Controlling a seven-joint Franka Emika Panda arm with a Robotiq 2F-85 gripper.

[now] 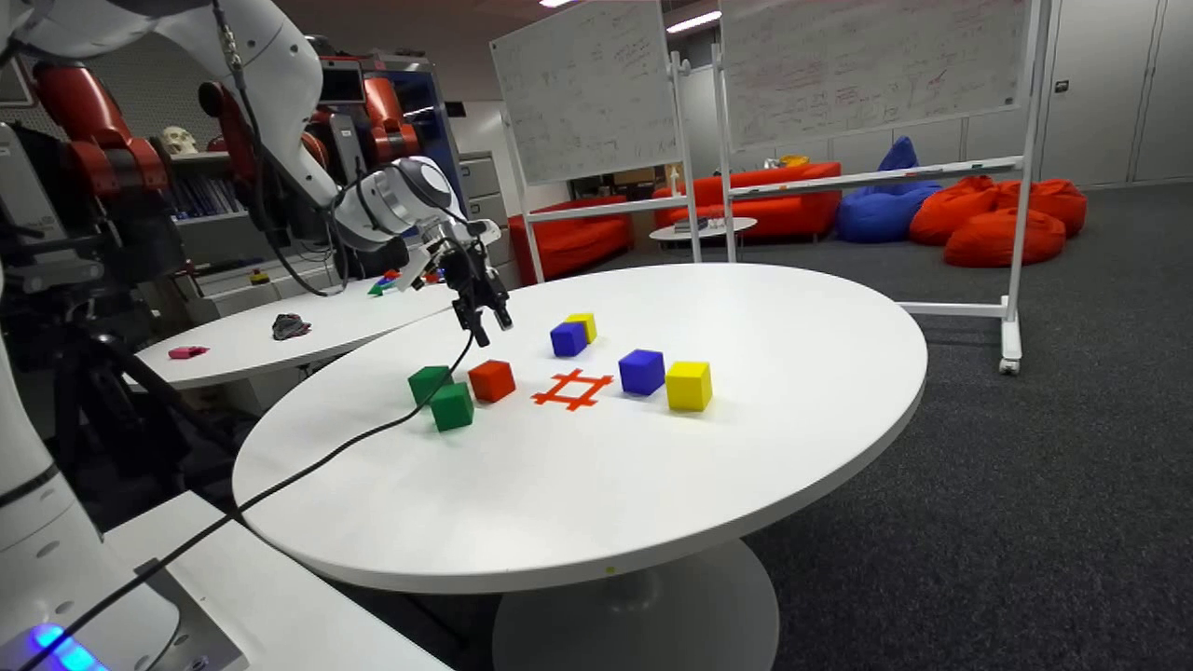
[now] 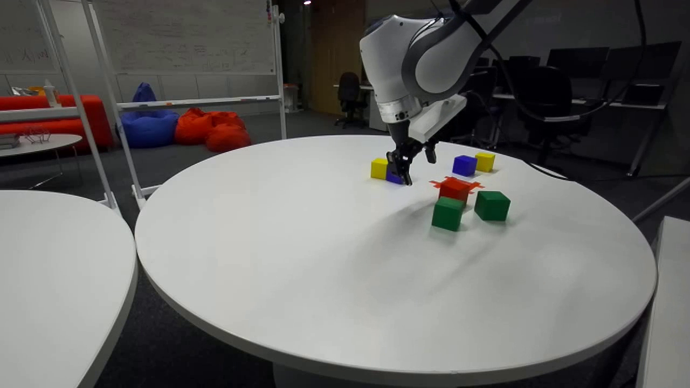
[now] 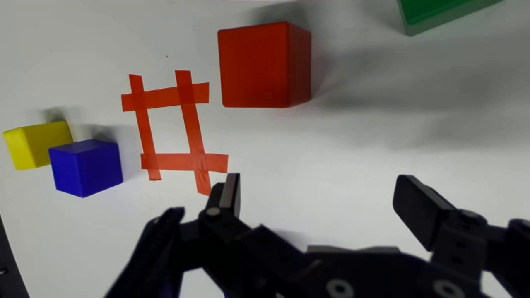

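Red block (image 3: 261, 66) rests on the round white table (image 2: 269, 269), near the gripper (image 3: 316, 182), whose two fingers hang spread wide, with pale tabletop showing between their tips. Just beside the block, flat on the table, I see a hash of red tape (image 3: 191, 124); the block stands clear of its strips. By another edge of the tape, a blue block (image 1: 568, 339) sits close to a yellow block (image 1: 589, 326), and in an exterior view the gripper covers part of that blue one. Whether the two touch, I can't tell. Across the tape from the red block there's a second blue block (image 1: 642, 373) with a second yellow block (image 1: 690, 386) at its side. On the red block's other side, away from the tape, stand a green block (image 2: 447, 214) and another green block (image 2: 492, 206), a gap between them in an exterior view. A white arm (image 1: 289, 75) extends in over the table. Farther back are a whiteboard (image 1: 876, 56), a red sofa (image 1: 792, 210) and a blue beanbag (image 1: 881, 214).
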